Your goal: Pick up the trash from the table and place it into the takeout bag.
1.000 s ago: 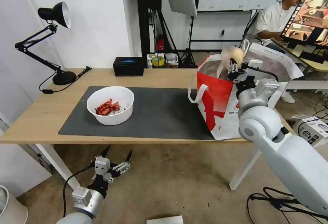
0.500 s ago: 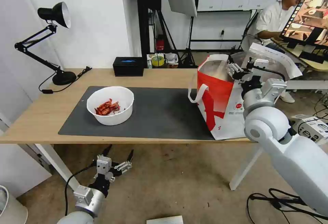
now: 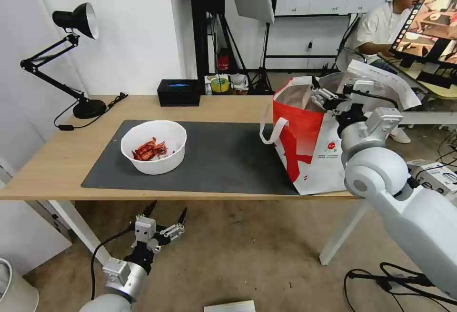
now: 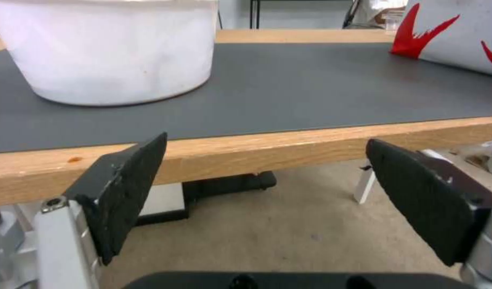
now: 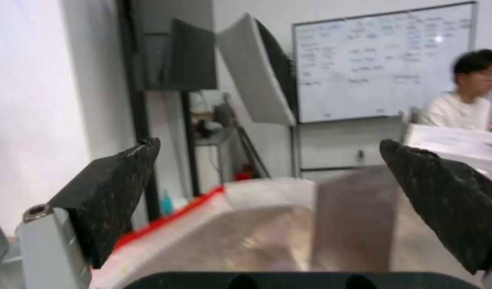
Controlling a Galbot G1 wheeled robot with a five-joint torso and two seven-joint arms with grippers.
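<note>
One bowl (image 3: 153, 146) left on the tabletop (image 3: 57, 159); my left end effector (image 3: 159, 221), spread wide just below it, is nearer; right end effector (image 3: 328, 94) gapes empty over the bag (image 3: 304, 145).

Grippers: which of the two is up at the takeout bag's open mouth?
The right gripper, open above the takeout bag. The left gripper hangs open below the table edge.

On the table (image 3: 62, 159) a mat (image 3: 223, 159) is laid. The bowl (image 3: 153, 146) is set on the mat toward 9 o'clock, the takeout bag (image 3: 304, 145) at its 3 o'clock end. A box (image 3: 179, 92) is placed behind the mat at 12 o'clock, a lamp (image 3: 71, 59) at 10 o'clock.
</note>
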